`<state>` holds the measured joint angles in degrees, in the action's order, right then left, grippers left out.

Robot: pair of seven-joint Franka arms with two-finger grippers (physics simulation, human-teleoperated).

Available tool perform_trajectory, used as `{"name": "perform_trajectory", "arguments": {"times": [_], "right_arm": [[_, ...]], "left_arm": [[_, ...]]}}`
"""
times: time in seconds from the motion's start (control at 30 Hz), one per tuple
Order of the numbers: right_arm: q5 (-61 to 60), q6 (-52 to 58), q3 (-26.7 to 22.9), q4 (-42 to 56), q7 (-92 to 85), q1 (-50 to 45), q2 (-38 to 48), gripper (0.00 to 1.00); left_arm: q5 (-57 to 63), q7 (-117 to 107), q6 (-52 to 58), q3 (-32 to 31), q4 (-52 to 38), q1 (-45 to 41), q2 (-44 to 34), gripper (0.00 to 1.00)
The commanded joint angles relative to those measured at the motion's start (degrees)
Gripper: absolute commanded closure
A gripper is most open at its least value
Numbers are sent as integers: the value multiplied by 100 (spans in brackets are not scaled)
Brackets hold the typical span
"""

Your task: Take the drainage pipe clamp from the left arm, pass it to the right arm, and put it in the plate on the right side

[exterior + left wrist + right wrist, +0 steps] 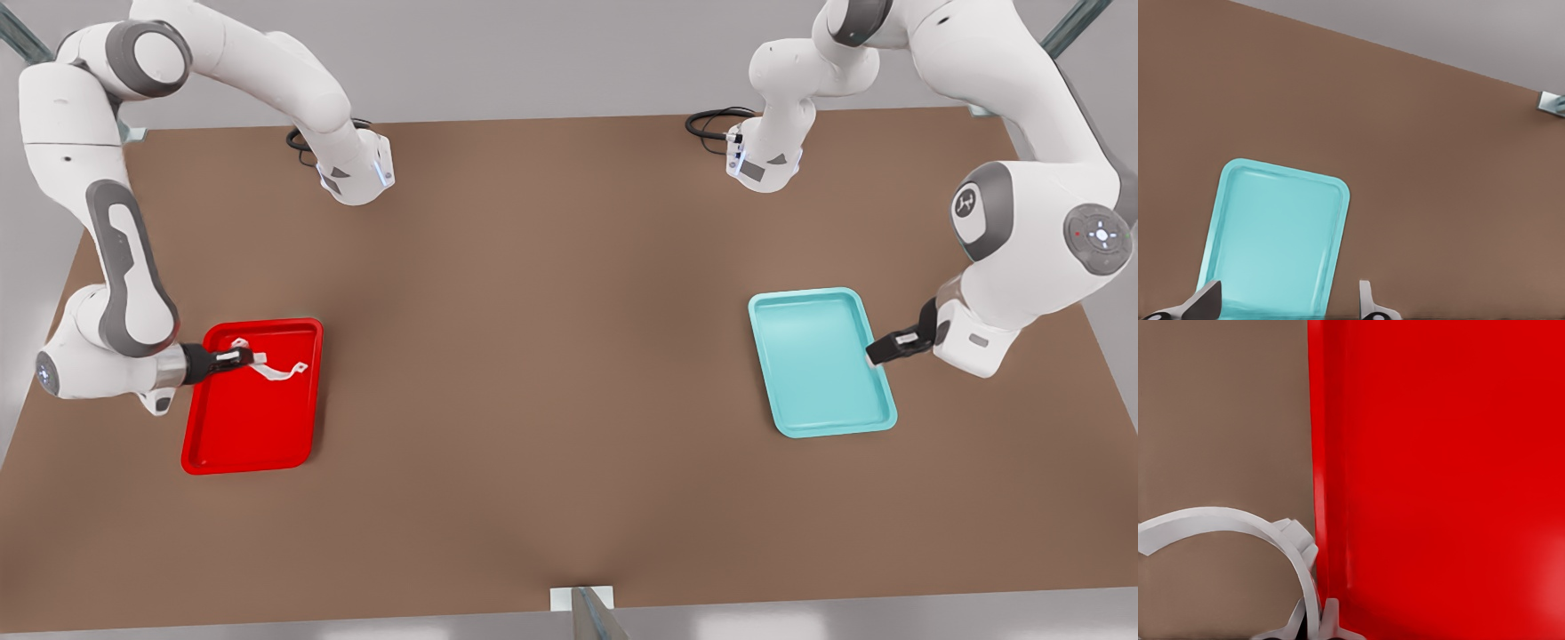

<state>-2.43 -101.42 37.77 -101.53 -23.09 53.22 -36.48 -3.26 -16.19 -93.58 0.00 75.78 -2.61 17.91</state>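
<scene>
The right claw is clamped on the drainage pipe clamp, gripping it at one end; it sits over the far part of the plate, on the front view's left; in the right wrist view the fingertips pinch the white strap at its edge, and the half-ring curves away from them, with the plate's red rim just beside it and brown bench past the rim; whether the strap touches the plate floor or hangs just above it, I cannot tell. The left claw is on the front view's right, at the right-hand rim of the teal tray, and it holds nothing; in the left wrist view its two fingertips stand apart, with the teal tray beyond them on the bench. The two trays lie well apart on the brown bench.
</scene>
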Motion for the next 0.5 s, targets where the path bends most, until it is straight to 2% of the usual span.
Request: {"name": "perform_trajectory", "arguments": {"times": [0.0, 0.1, 0.23, 0.47], "right_arm": [[-302, 570, -15, 54, -347, 101, -184, 79], [-706, 1010, -287, 239, 260, 153, -430, 79], [-645, 2222, -393, 1434, 1622, 110, -1089, 79], [-223, 2118, -446, 1478, 2160, -40, -1590, 79]], "left_arm": [[36, 1891, 332, 0, -2, -3, 2, 0], [36, 1882, 341, 8, 6, -3, 2, 0], [28, 1865, 350, 17, 24, -3, 2, 0], [28, 1865, 341, 52, 59, -11, 45, 0]]}}
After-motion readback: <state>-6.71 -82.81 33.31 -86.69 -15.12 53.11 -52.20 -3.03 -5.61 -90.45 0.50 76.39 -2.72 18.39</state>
